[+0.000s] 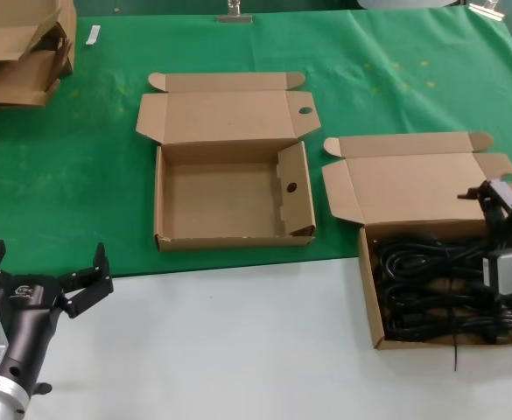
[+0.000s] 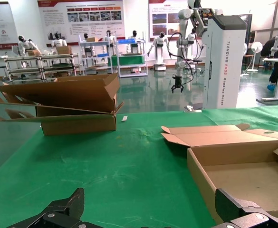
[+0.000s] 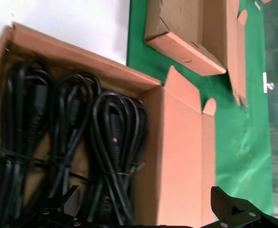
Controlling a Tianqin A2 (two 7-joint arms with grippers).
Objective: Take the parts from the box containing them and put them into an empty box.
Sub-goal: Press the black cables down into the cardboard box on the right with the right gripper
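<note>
The parts, black coiled cords (image 1: 431, 280), lie side by side in the wider brown box (image 1: 371, 297) at the right, its lid flap (image 1: 413, 188) laid back. In the right wrist view three bundles of cords (image 3: 115, 137) show. My right gripper (image 1: 499, 206) hovers open over that box's far side, one finger over the cords and the other past the flap; the right gripper (image 3: 145, 199) holds nothing. The squarer empty box (image 1: 229, 197) with a hole-punched side flap sits at centre. Near the front left, my left gripper (image 1: 50, 254) is open and empty, just short of the empty box (image 2: 200, 175).
A stack of open cardboard (image 1: 19, 52) boxes lies at the back left on the green mat (image 1: 80, 175). White tabletop (image 1: 238, 341) runs along the front. A small white label (image 1: 93, 35) and a metal clip (image 1: 234, 17) sit near the back edge.
</note>
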